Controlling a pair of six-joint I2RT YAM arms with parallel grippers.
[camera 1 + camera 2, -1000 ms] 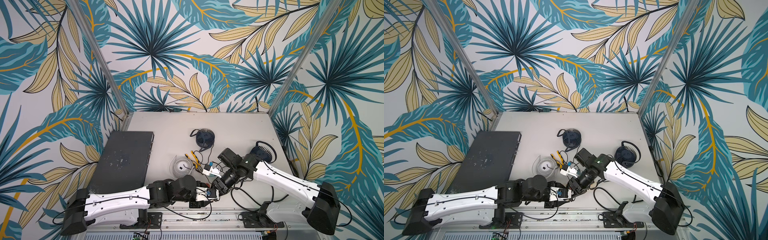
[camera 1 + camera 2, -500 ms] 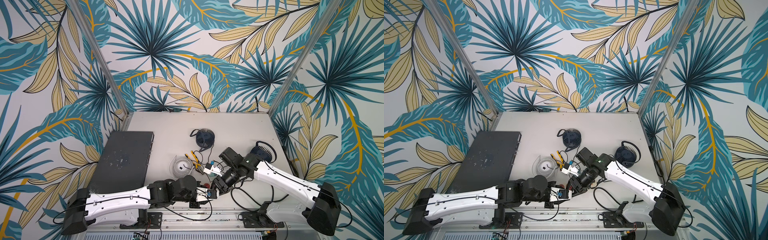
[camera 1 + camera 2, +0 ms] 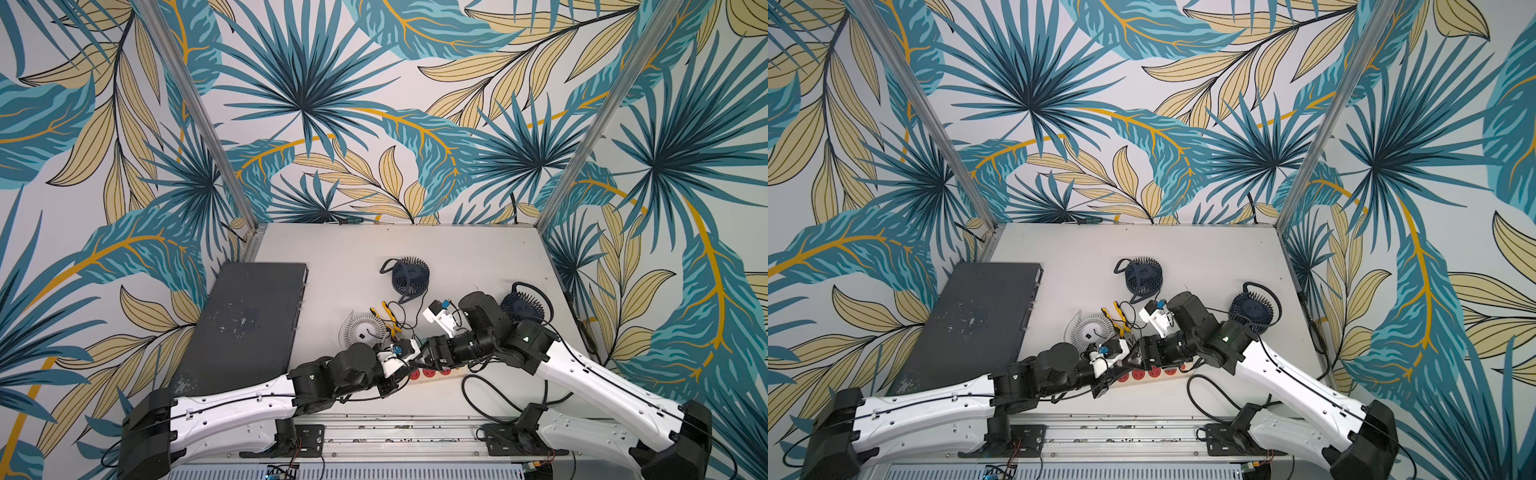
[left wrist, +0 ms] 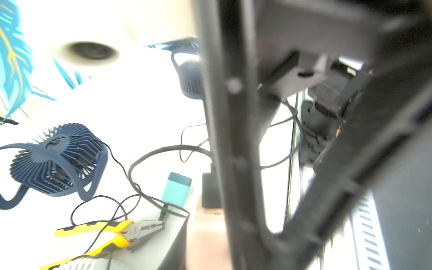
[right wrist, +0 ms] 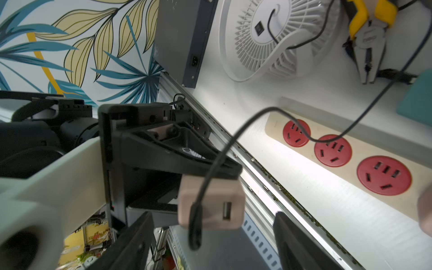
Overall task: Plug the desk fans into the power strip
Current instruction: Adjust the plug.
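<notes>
Two matching arms on show: the left arm [image 3: 232,415] and the right arm [image 3: 602,386], glossy white shells over chunky black joints. A thin black cable [image 3: 232,401] is clipped along each shell. Green light [image 3: 525,337] glowing on the right elbow. White wrist camera housing [image 3: 441,318] with a blue plug, and matte black triangular fingers [image 5: 175,154].
</notes>
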